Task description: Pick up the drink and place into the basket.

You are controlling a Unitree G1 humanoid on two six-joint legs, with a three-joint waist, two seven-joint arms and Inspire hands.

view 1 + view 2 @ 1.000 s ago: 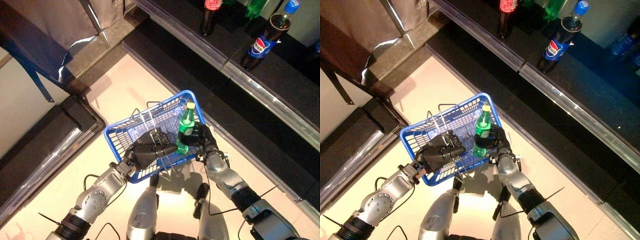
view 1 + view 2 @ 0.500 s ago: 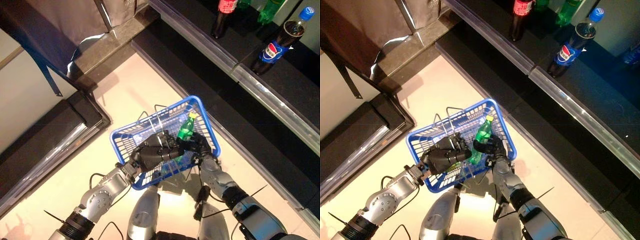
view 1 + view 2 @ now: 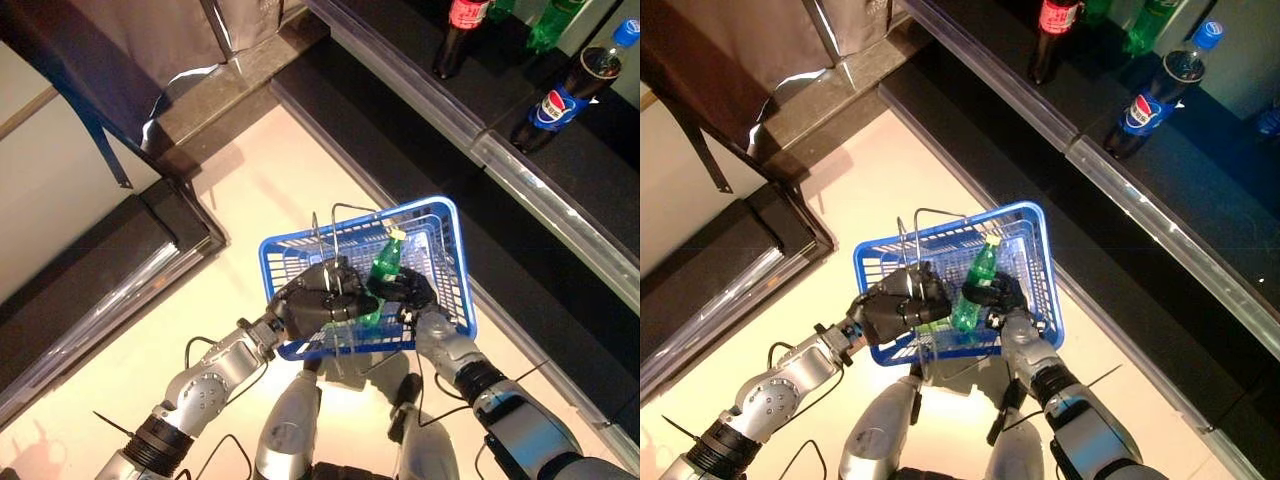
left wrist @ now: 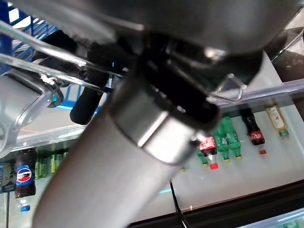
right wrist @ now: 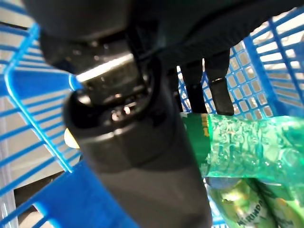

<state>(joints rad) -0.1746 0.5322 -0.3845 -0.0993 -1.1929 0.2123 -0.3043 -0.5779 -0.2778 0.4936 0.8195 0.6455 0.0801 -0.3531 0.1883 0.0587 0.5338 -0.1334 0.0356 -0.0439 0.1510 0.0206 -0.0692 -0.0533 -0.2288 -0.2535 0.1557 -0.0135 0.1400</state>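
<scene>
Right eye view: the right hand (image 3: 1002,296) has its fingers curled round 1 tilted green bottle (image 3: 976,287), low inside 1 blue basket (image 3: 1038,232), while the left hand (image 3: 902,299), just beside it, closes on the wire handles (image 3: 908,232). Let go while so tilted, the drink would likely topple against the basket wall. Its resting contact is hidden, so perhaps it touches bottom. Beyond the right hand stand 4 shelf bottles (image 3: 1163,88)
</scene>
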